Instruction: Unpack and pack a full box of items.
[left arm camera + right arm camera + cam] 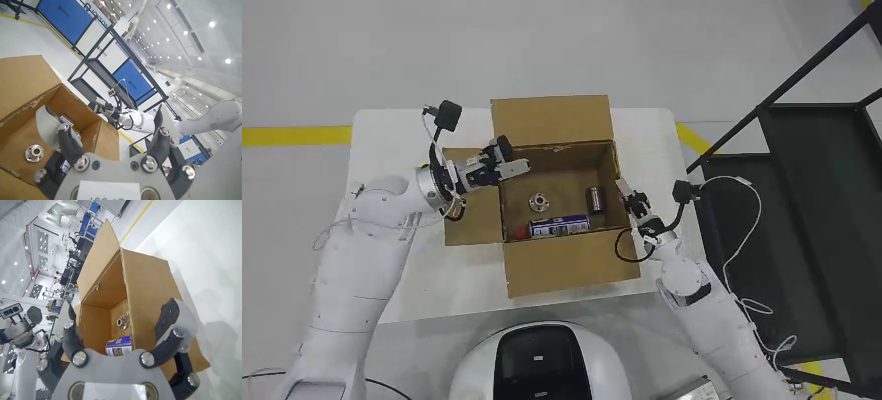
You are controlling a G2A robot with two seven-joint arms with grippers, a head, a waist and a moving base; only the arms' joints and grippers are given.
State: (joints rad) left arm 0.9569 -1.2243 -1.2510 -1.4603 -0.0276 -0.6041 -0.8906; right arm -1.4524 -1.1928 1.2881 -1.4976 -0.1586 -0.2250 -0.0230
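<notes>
Left hand, released, at the left rim of the box; right hand, released, at its right rim. The open box stands on the counter, holding a flange, a cylinder and a can.

Bright even overhead light, ceiling lamps glaring, wrist views bent at edges

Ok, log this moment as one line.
box: open, on table | inside: flange, cylinder, can | left gripper: open, at left wall | right gripper: open, at right wall
</notes>
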